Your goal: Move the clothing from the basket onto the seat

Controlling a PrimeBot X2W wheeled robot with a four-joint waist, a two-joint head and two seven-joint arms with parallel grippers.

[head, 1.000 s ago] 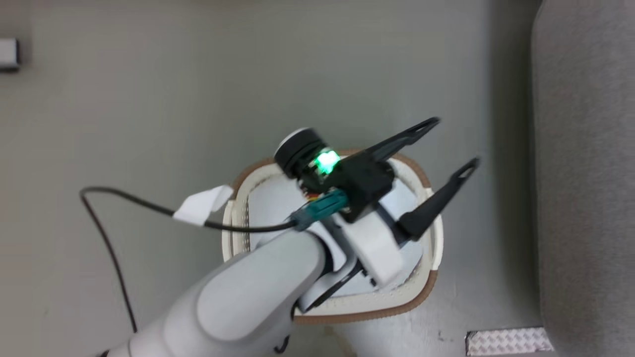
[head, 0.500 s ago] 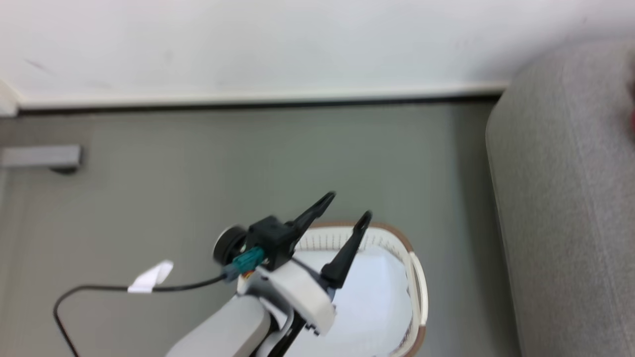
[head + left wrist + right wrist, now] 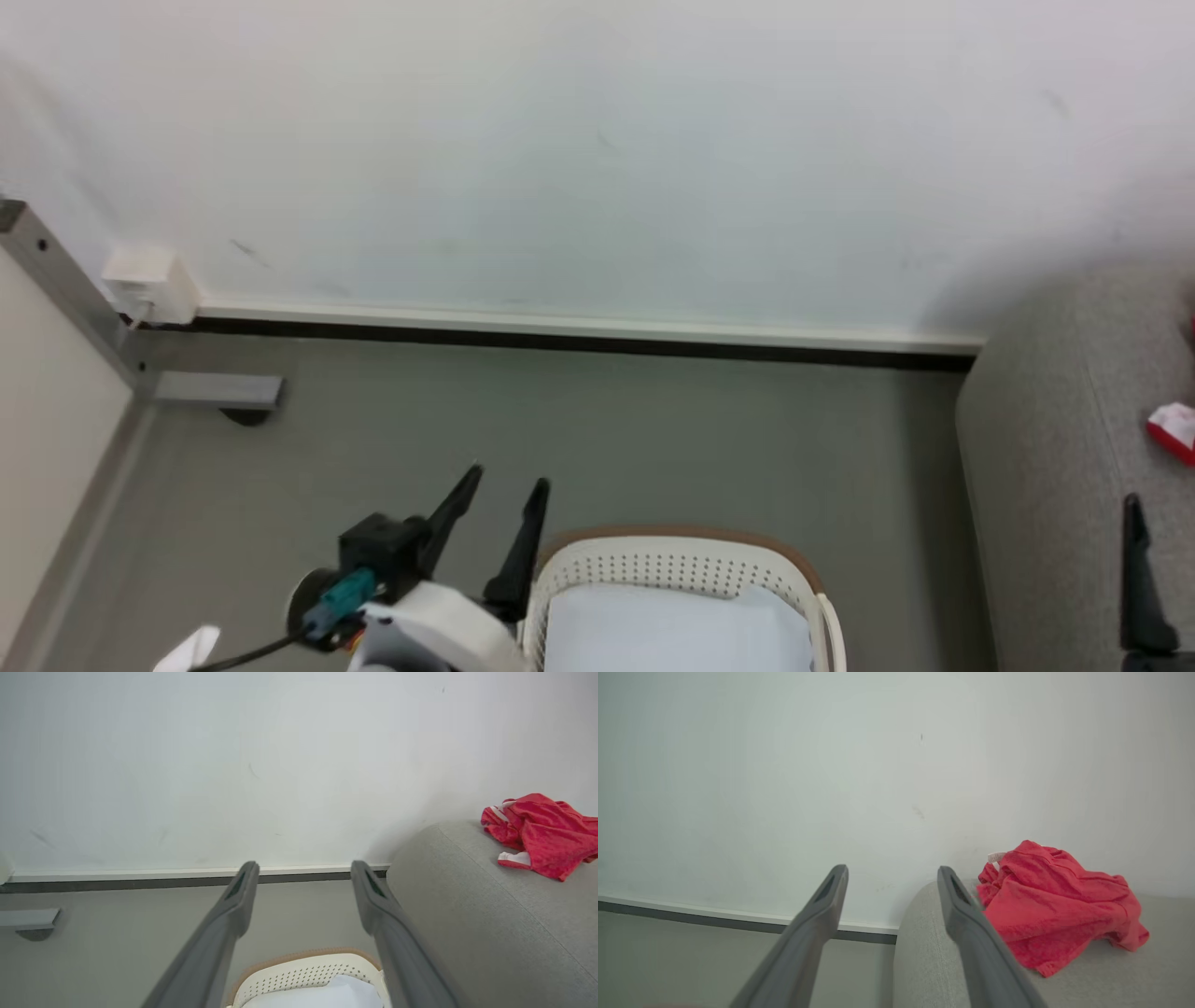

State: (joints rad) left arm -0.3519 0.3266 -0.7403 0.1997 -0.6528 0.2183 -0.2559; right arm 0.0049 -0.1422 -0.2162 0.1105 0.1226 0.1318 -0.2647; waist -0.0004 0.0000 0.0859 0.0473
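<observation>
Nearest the camera, the left gripper (image 3: 507, 478) sits at the lower left of the head view. Its jaws are spread wide and hold nothing. A second ago it hung over the mouth of the basket (image 3: 672, 569); now it is just off the basket's left side, fingers aimed at the wall (image 3: 597, 168). The head camera has also tilted up from a straight-down look, so much of the shift in the picture is the camera's own.

The right gripper (image 3: 892, 869) is likewise parted wide and empty in its wrist view. One of its dark fingers stands over the sofa at the head view's lower right.

The cream basket stands on the grey floor (image 3: 653, 429). The part of its inside that shows holds only a plain pale cloth (image 3: 672, 635).

To the robot's right, beyond the basket, is the light grey sofa (image 3: 467, 914). The red jersey (image 3: 1055, 910) lies crumpled on its cushion, touching neither gripper and well apart from the basket.

Farthest back, a white wall meets the floor at a dark skirting line.

Judging by this, the jersey is already delivered and both arms are backing away, so the task looks complete.
</observation>
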